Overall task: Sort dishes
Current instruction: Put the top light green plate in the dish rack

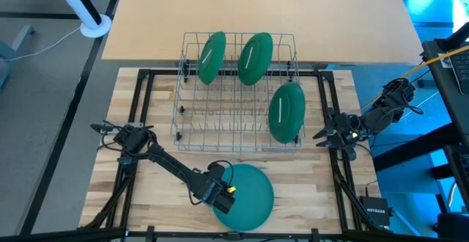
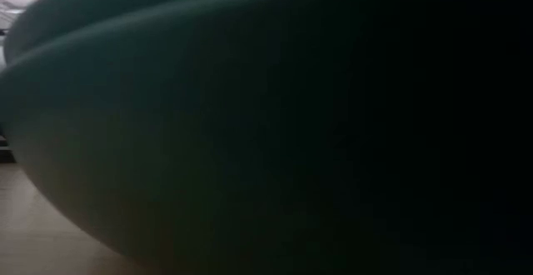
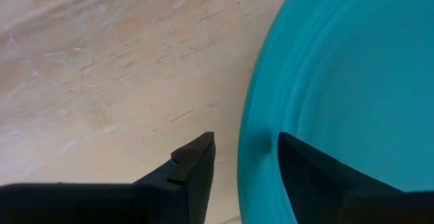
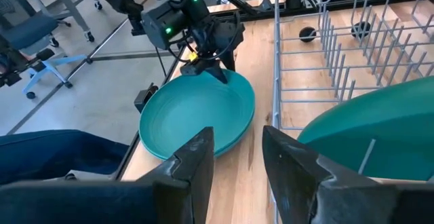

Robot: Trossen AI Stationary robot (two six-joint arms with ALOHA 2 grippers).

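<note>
Dishes: four teal-green plates in view. Three stand on edge in the wire rack: two side by side in the back row, back-left plate and back-middle plate, and a third plate nearer the front at the rack's right side. The fourth plate lies flat on the wooden table, in front of the rack and apart from it, near the table's front edge. Left gripper is at this plate's left rim. In the left wrist view its fingers straddle the rim: one finger outside over bare wood, the other finger inside over the plate's face, with a gap showing on both sides of the rim, so the claw is open around the rim and not clamped. Right wrist view shows the same from across the table: left gripper tips down on the far rim of the flat plate. Low view is blocked almost fully by the dark underside of the flat plate, with a strip of table at the lower left. Right gripper waits just beside the rack's right side, near the third plate; its fingers stand parted with nothing between them.
</note>
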